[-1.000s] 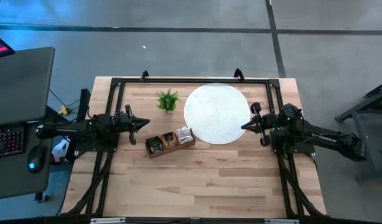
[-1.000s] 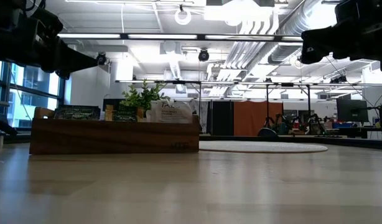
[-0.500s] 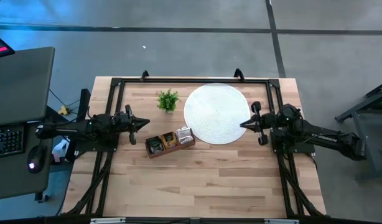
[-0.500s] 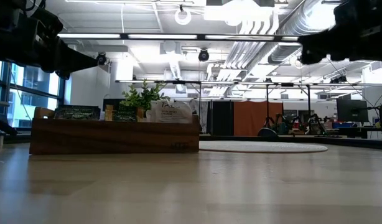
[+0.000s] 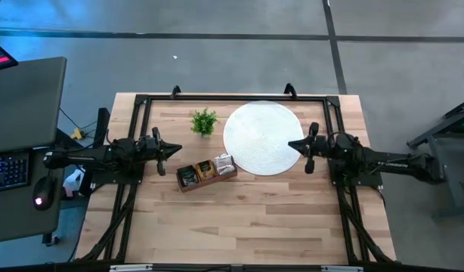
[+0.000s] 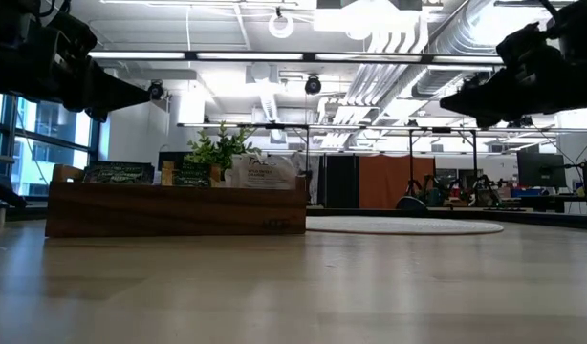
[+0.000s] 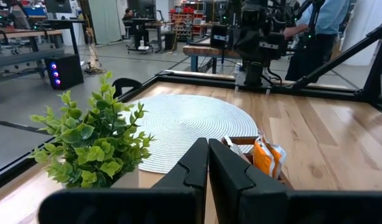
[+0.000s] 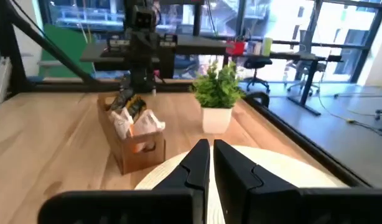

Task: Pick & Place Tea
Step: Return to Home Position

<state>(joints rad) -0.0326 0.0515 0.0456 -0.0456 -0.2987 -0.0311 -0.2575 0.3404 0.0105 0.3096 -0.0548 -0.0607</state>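
Tabletop (image 5: 239,219), pale wood planks, fills the centre of the high view.

Left arm: lies level at mid-left of the frame. The left gripper (image 5: 177,149) points toward the centre, above the tabletop and just left of the tray, with its fingers (image 7: 194,163) pressed together and holding nothing.

Right arm: lies level at mid-right of the frame. The right gripper (image 5: 290,144) hangs over the right rim of the disc, with its fingers (image 8: 197,160) pressed together and holding nothing.

White woven disc (image 5: 262,137): round and flat on the tabletop, upper centre of the frame.

Wooden tray (image 5: 207,181): divided, set slightly askew at centre, just left of and below the disc.

Plant (image 5: 204,121): small, green, in a pale pot, above the tray and left of the disc.

Tea sachets (image 5: 217,165): all stand upright in the tray, the dark ones at its left end and the orange-and-white ones toward its right end.
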